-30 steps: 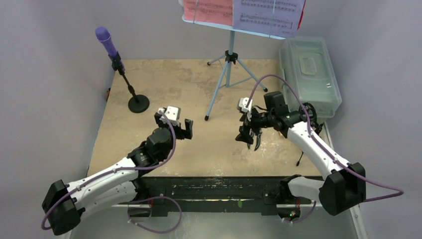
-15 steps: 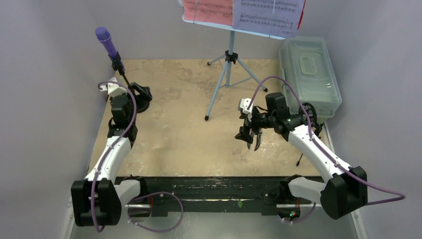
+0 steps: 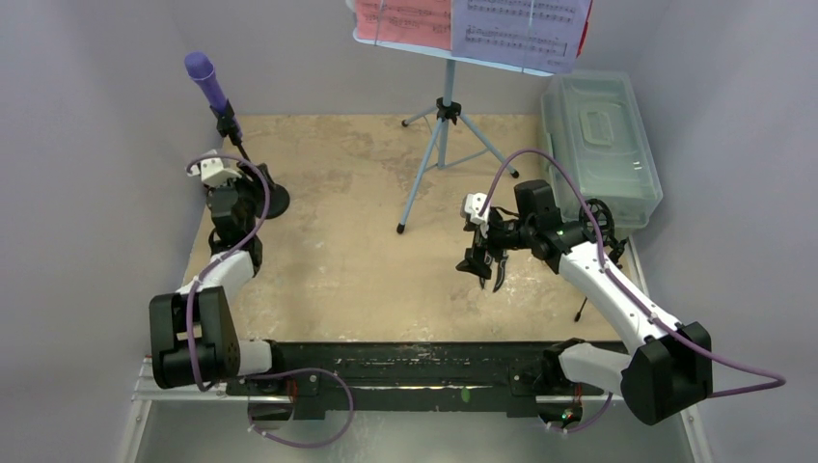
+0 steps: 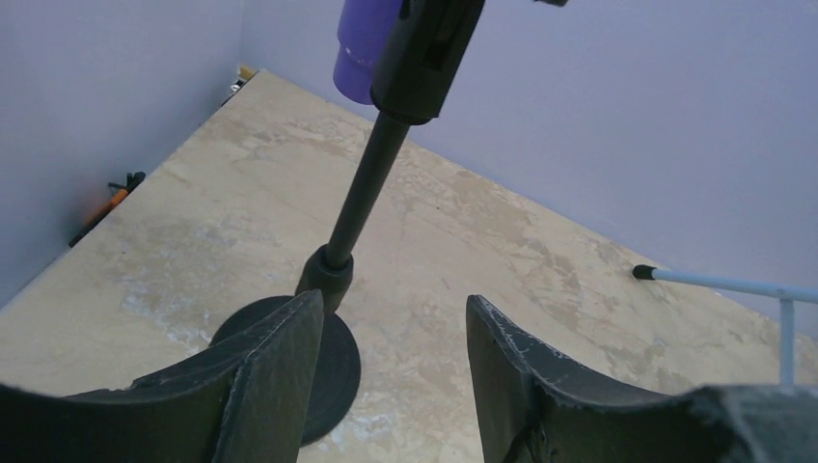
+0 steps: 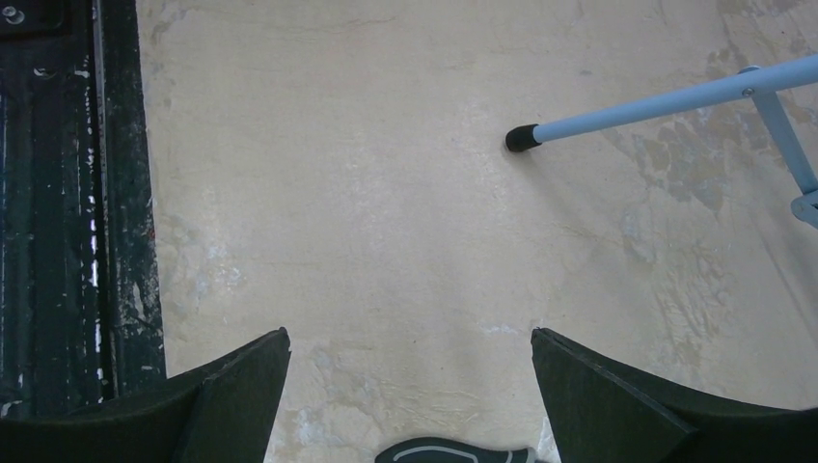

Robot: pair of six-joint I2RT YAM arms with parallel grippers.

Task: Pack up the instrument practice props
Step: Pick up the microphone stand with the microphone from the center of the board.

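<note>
Round-base pole (image 4: 362, 193) just beyond left tool (image 4: 394, 304), jaws parted, not gripping; right tool (image 5: 410, 336) spread wide, empty.

White arms (image 3: 610, 289), black joints (image 3: 666, 371), purple cables (image 3: 748, 374)

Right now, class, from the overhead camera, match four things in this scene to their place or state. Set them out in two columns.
1 microphone
2 music stand
3 plastic box
4 right pincer

A far right side
B far left corner
C far middle
D open, near the centre

Pairs: 1-B, 2-C, 3-A, 4-D
</note>
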